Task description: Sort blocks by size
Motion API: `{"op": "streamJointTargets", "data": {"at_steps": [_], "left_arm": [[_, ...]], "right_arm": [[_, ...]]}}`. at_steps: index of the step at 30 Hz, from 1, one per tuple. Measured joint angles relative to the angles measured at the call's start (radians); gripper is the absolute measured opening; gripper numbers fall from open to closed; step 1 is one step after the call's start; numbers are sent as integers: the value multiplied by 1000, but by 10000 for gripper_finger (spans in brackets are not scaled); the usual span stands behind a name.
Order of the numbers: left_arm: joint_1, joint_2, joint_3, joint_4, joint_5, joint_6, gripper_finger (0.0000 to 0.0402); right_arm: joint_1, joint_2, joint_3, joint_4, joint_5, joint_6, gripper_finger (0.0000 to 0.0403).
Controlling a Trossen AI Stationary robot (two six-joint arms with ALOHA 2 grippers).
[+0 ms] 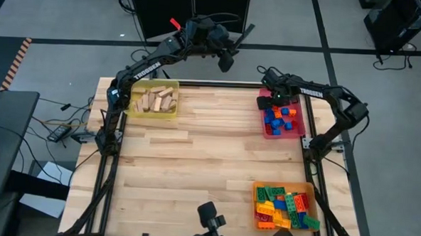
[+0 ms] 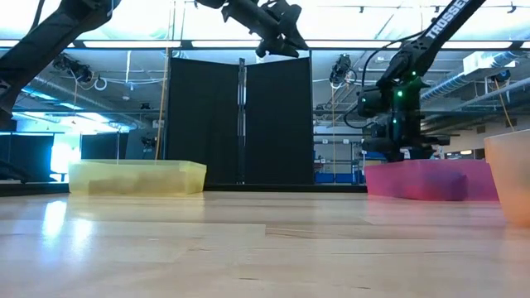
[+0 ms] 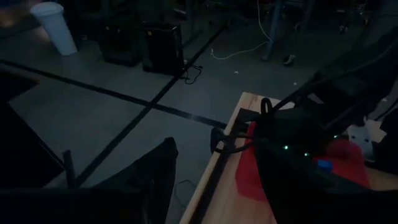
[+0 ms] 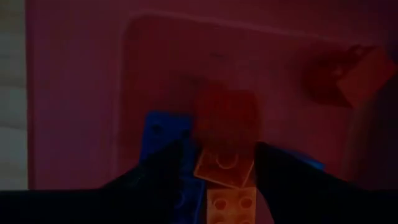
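In red tray (image 1: 299, 130): small bricks (image 1: 280, 118).

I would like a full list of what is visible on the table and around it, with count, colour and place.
yellow tray: one, translucent yellow, far left of the table.
wooden blocks: several, tan, in the yellow tray.
red tray: one, translucent red, far right.
small bricks: several, blue, red and orange, in the red tray.
orange tray: one, orange, near right corner.
mixed bricks: many, green, yellow, orange, red, blue, in the orange tray.
table: one, light wood.
white waste bin: one, on the floor beyond the table.
left gripper: raised beyond the table's far edge, holding nothing visible.
right gripper: over the red tray, an orange brick between its fingers.
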Motion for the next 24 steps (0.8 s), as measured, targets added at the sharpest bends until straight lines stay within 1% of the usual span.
{"op": "streamJointTargets", "data": {"at_steps": [5,7,10,13,16,18,20,22,24], "left_arm": [[2,0,0,-29,0,26,224],[2,0,0,-48,2,48,224],[2,-5,0,-93,43,94,224],[-1,-18,-2,-136,131,104,224],[-13,-41,-35,-144,277,106,225],[-32,-65,-93,-109,352,105,225],[-58,-100,-181,-44,372,75,225],[-94,-153,-305,57,325,31,225],[-132,-229,-458,191,239,-24,225]], "right_arm": [[0,-33,0,-22,2,-3,228],[2,-71,0,-40,2,-21,233],[17,-151,0,-72,3,-48,235],[48,-254,0,-108,9,-56,233],[95,-366,0,-129,62,-51,232],[126,-442,0,-144,90,-52,232],[160,-517,0,-163,97,-51,233],[190,-587,0,-180,97,-49,234],[218,-650,0,-200,91,-49,233]]}}
